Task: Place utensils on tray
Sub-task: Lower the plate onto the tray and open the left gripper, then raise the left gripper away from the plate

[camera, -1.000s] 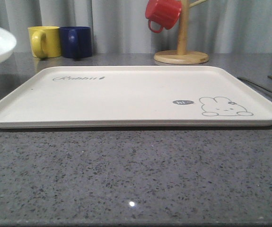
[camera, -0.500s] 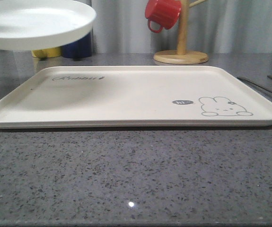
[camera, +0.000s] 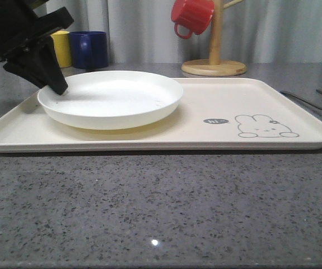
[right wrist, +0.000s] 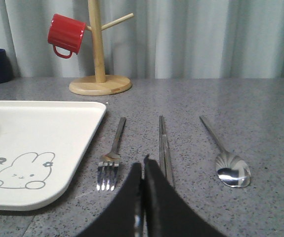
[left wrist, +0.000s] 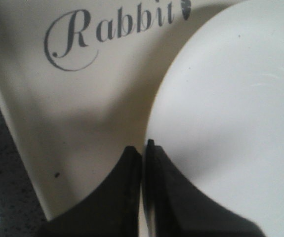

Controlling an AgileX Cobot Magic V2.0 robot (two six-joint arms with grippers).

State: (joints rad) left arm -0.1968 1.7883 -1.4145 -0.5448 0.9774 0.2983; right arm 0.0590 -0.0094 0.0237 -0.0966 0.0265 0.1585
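Observation:
The cream tray (camera: 261, 95) with the bunny drawing lies across the counter. A round white plate (camera: 110, 98) is on or just above its left half; I cannot tell which. My left gripper (camera: 60, 89) is shut on that plate's left rim. In the left wrist view the gripper (left wrist: 142, 148) pinches the plate (left wrist: 230, 98) edge beside the "Rabbit" script on the tray (left wrist: 82, 108). To the right of the tray (right wrist: 33, 128) lie the fork (right wrist: 113, 148), chopsticks (right wrist: 164, 143) and spoon (right wrist: 228, 163). My right gripper (right wrist: 142, 165) hangs shut and empty just before them.
A wooden mug tree (camera: 214, 66) with a red mug (camera: 192, 15) stands behind the tray. A yellow mug (camera: 63, 47) and a blue mug (camera: 91, 49) stand at the back left. Grey curtains close the back. Bare speckled counter (camera: 161, 207) lies in front of the tray.
The white plate came in from the upper left, carried by my left gripper, and dropped down over the tray's left half, covering the "Rabbit" script in the front view.

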